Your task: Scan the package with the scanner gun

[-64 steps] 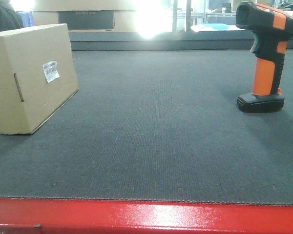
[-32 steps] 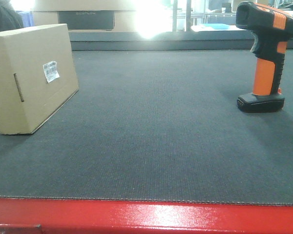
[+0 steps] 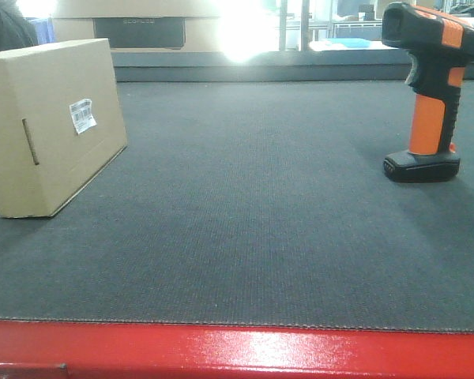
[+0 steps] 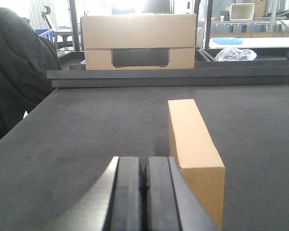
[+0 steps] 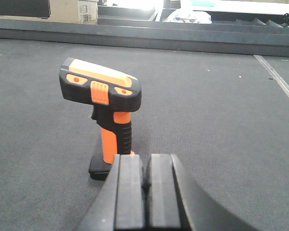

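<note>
Both pincers are closed and empty: the left pincer (image 4: 144,190) beside the package (image 4: 192,147), the right pincer (image 5: 145,192) near the upright scanner gun (image 5: 103,108).

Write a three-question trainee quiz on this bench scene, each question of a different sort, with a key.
1. True or false: the orange-and-black pistol-shaped scanner gun stands upright on its flat black base.
2. Multiple choice: the small white barcode label sits on (A) the plain tan cardboard package, (B) the dark woven mat, (C) the longer tan carton with a dark panel.
3. Fill in: both the left gripper and the right gripper are ____ and hold nothing.

Key: 1 true. 2 A. 3 shut.
</note>
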{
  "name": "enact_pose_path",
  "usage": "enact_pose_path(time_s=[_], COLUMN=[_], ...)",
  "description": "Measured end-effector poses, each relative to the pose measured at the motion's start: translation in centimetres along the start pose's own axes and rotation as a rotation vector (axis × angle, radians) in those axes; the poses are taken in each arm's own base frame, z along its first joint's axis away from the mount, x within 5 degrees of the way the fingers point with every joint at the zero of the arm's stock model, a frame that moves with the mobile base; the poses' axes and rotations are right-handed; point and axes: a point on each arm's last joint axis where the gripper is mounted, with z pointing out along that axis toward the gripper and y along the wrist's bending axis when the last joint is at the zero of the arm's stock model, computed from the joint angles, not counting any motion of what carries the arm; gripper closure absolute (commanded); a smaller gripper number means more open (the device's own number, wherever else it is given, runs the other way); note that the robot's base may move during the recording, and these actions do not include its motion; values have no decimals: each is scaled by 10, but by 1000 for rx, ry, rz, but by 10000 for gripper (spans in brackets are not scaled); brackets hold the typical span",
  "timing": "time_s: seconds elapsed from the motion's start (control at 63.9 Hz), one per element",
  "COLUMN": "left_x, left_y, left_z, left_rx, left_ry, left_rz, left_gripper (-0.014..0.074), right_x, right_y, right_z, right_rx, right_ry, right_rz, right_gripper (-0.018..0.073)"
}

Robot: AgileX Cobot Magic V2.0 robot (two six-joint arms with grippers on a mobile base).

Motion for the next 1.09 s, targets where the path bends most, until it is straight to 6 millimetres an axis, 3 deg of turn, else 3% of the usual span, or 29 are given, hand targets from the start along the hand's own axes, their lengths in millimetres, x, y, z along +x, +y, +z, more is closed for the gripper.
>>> enact_pose_path(time_s=[0.235,0.626,1.095], left_x=[18,104,108], left_y=[-1,-6,-7], left_z=[-7,-13,-14], left_rx=[5,5,4], left_ry=[-7,-64,-77], left_rz=[-6,-23,-23], left_gripper=[708,708,708], right_x=[0,0,0], right_y=[0,0,0], right_z=[0,0,0], right_rx=[0,0,1], right_ry=[0,0,-2], right_rz=[0,0,0], right_gripper=[712,712,712])
